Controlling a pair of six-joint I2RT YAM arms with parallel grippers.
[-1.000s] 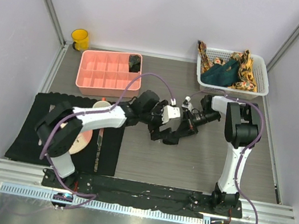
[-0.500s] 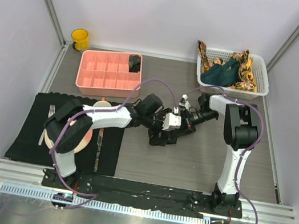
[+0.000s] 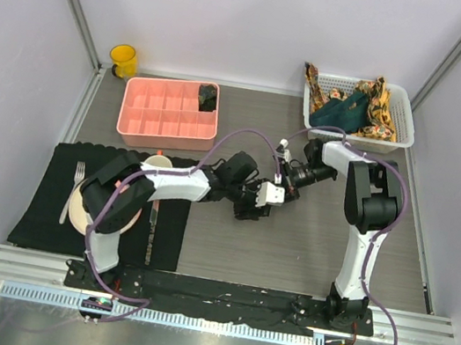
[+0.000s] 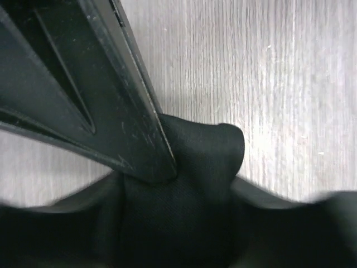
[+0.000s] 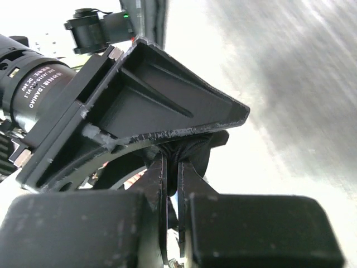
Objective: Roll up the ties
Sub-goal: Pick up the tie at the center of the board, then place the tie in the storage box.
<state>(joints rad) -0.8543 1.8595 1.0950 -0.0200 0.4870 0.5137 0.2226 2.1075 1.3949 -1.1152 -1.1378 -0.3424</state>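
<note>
A plain black tie [image 4: 192, 184] is held bunched above the grey table between both arms. In the left wrist view it fills the gap between the fingers of my left gripper [image 4: 184, 223]. My right gripper [image 5: 174, 167] is shut on a fold of the same black tie [image 5: 189, 151], right against the left gripper's finger [image 5: 167, 106]. From above, the two grippers meet at the table's middle, left gripper [image 3: 251, 207] and right gripper [image 3: 288, 183]. A teal tie [image 3: 341, 113] and orange patterned ties [image 3: 385, 115] lie in the white basket [image 3: 356, 142].
A pink compartment tray [image 3: 155, 119] at the back holds a black roll [image 3: 208, 95]. A yellow cup [image 3: 123, 60] stands in the back left corner. The black mat [image 3: 38, 224] on the left carries a plate [image 3: 79, 210], fork [image 3: 74, 185] and knife [image 3: 151, 223].
My left gripper has come down onto the black tie and its jaws have narrowed around it. My right gripper has drawn slightly back, still pinching the tie.
</note>
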